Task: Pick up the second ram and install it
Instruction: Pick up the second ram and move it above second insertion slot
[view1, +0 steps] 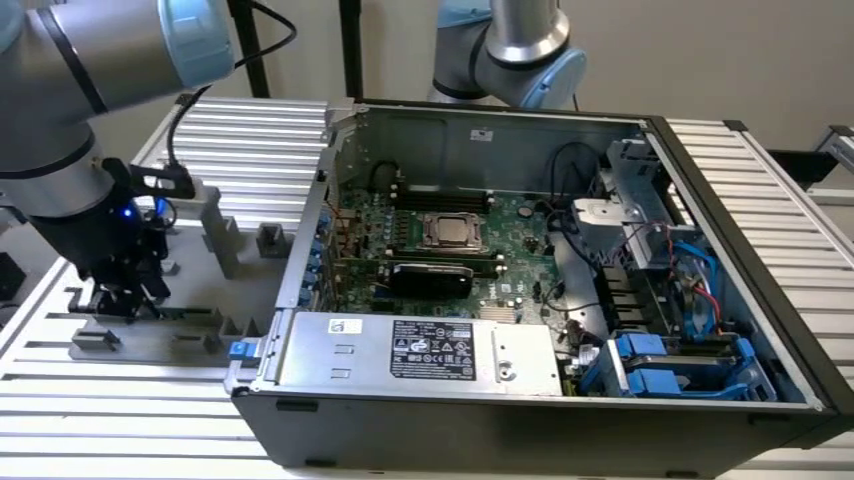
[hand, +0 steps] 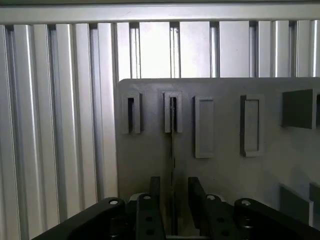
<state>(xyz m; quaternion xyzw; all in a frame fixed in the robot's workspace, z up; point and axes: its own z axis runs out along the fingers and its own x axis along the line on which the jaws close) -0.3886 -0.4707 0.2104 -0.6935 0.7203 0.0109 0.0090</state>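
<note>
The second ram (hand: 172, 150) shows edge-on in the wrist view as a thin dark strip. It stands upright on the grey fixture plate (hand: 225, 175), with its far end in a small slotted holder (hand: 173, 111). My gripper (hand: 173, 182) straddles it, one black finger (hand: 155, 187) on each side with a gap to the strip, so it is open. In the exterior view my gripper (view1: 127, 295) hangs low over the fixture plate (view1: 200, 305), on that view's left, outside the open computer case (view1: 534, 400).
The case holds the green motherboard (view1: 521, 235) with a silver CPU (view1: 451, 232), a power supply (view1: 414, 350), cables and blue drive bays (view1: 674, 365). Other holders (hand: 204, 126) rise from the plate. A second arm's base (view1: 514, 50) stands behind the case. Ribbed aluminium table (view1: 120, 420) surrounds everything.
</note>
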